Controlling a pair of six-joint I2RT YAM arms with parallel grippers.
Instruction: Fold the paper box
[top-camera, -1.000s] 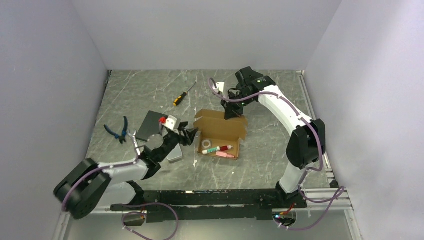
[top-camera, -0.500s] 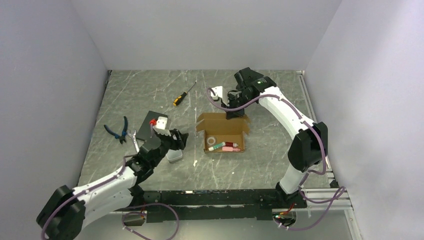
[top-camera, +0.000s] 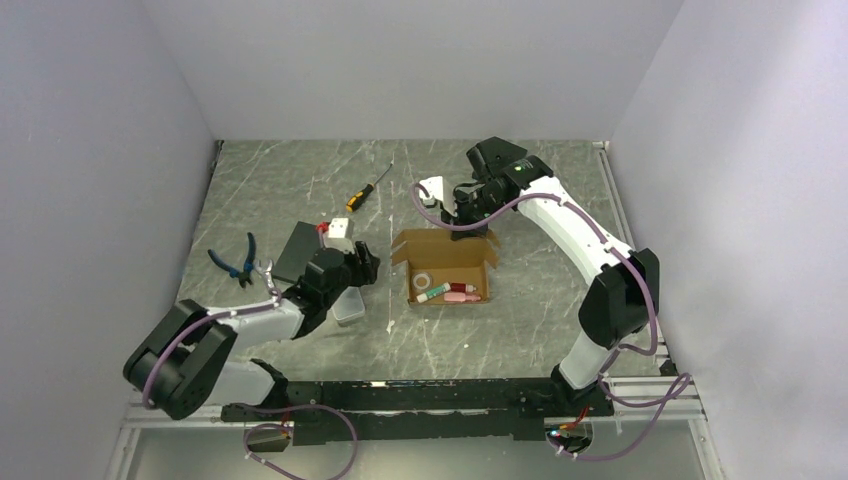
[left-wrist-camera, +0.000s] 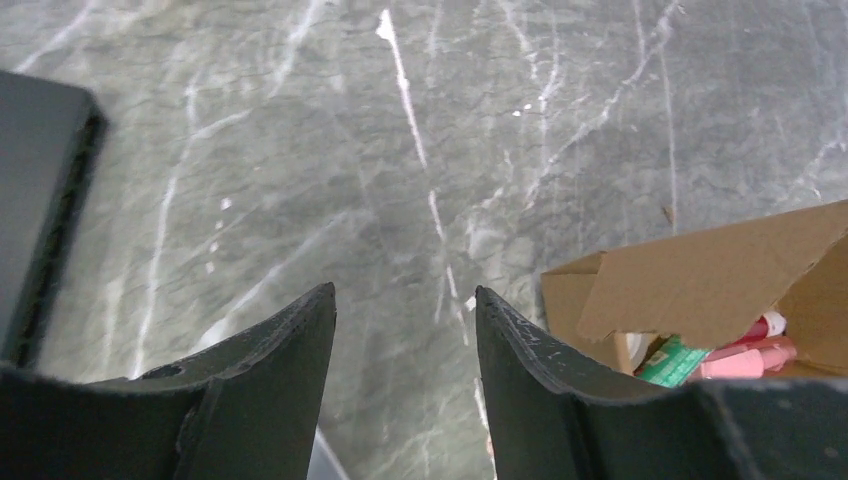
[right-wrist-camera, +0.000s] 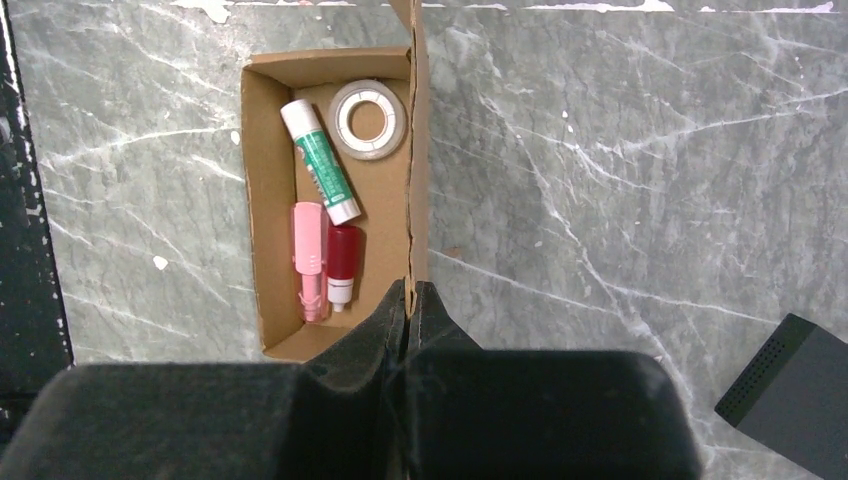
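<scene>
Near mid-frame in the top view the box (top-camera: 445, 252) lies long side left-to-right on the worktop (top-camera: 300, 180), its upper wall pinched by the closed right tool (top-camera: 470, 222), the open, empty left tool (top-camera: 362, 268) just left of it.

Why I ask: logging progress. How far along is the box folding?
Done: the paper box has standing walls, with a tape roll inside. In hand: the right gripper, jaws shut, pinches one upright panel. Remaining: closing the top. The left gripper hovers open nearby.
</scene>
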